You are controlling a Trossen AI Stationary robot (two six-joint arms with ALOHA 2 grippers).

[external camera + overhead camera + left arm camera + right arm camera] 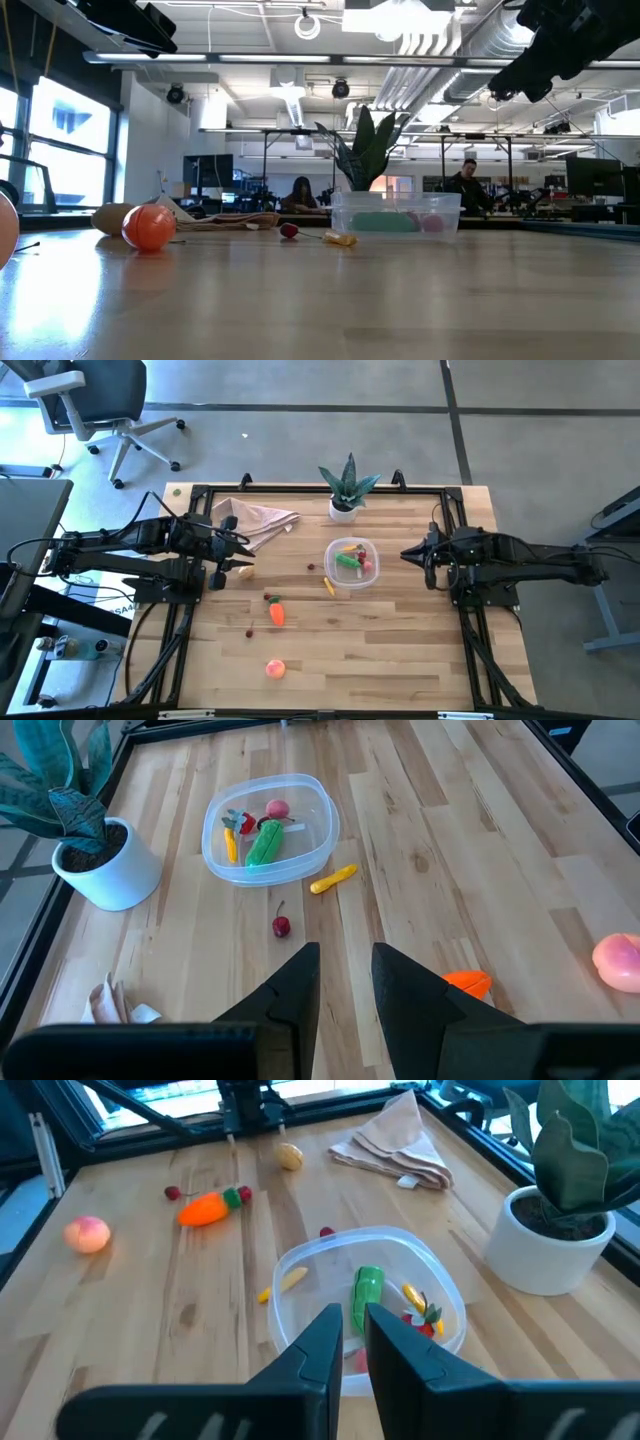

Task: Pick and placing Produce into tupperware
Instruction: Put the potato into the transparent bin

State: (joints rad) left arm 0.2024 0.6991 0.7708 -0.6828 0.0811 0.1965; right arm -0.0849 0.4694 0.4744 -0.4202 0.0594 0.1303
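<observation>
The right gripper (pixel 405 553) hovers just to the right of the tupperware (pixel 352 563), its fingers (pixel 318 1342) close together with only a thin gap and nothing between them; no writing or label can be read on it or on anything else. The clear tupperware sits near the table's middle, in front of the white pot (pixel 343 510) with its spiky green plant (pixel 348 482), and holds a green pod (pixel 367 1287), a yellow strip (pixel 412 1294), a small red piece (pixel 430 1318) and a pinkish piece (pixel 277 809). A yellow strip (pixel 328 586) lies on the wood just outside its wall, with a tiny red cherry (pixel 281 926) nearby. The left gripper (pixel 243 549) is held high over the table's left side, beside a crumpled beige cloth (pixel 256 520), its fingers (pixel 297 982) slightly parted and empty. A pale yellow piece (pixel 244 571) lies near it. The orange carrot (pixel 277 613) and the peach (pixel 275 669) lie farther toward the front edge, well apart from the container.
</observation>
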